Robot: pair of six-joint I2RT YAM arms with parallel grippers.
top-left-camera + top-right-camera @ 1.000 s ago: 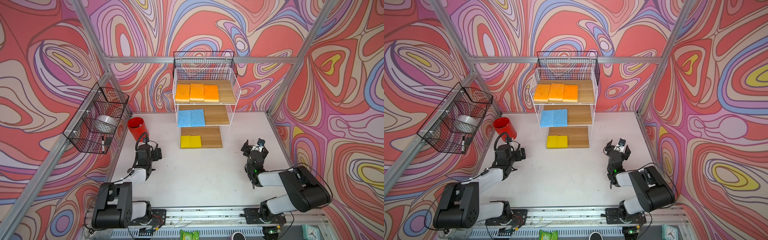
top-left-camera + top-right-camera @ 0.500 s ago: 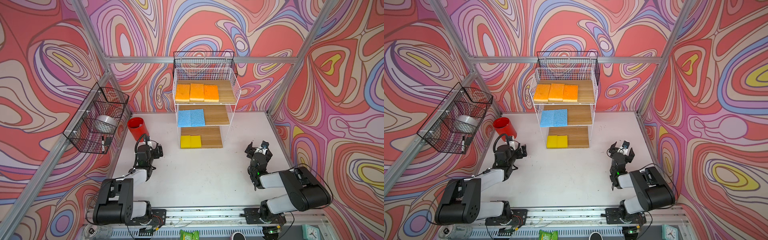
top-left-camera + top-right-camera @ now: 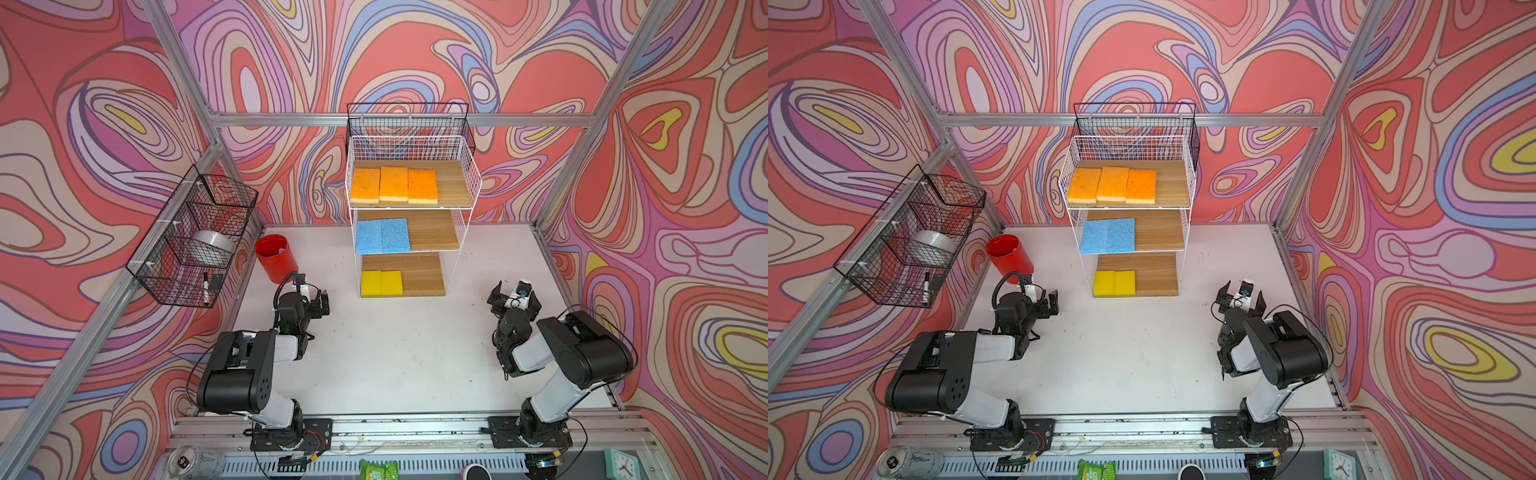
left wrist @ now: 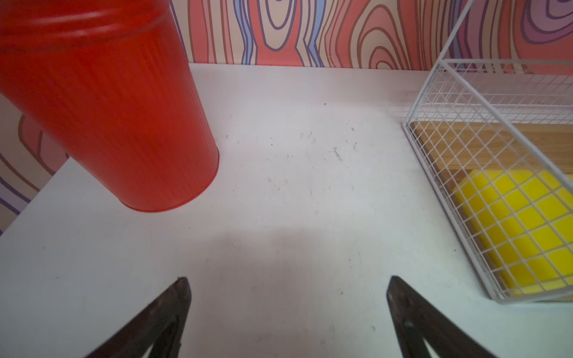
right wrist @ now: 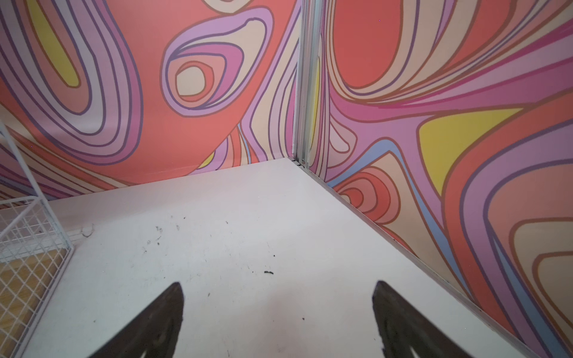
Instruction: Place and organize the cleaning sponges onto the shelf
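The shelf (image 3: 451,189) held three orange sponges (image 3: 393,184), two blue sponges (image 3: 382,236), two yellow sponges (image 3: 381,283). The left claw (image 4: 287,279) and right claw (image 5: 277,283) stood apart.

white table (image 3: 395,353), shelf (image 3: 452,185) holding sponges (image 3: 393,184), red bin (image 3: 276,259)

I see white wire shelf (image 3: 452,189) upright at back of bench (image 3: 395,353), three wooden tiers. Top: three orange sponges (image 3: 393,185) flat, side by side, at left. Middle: two blue sponges (image 3: 382,235) flat, touching, at left. Bottom: two yellow sponges (image 3: 381,283) flat, front-left corner.
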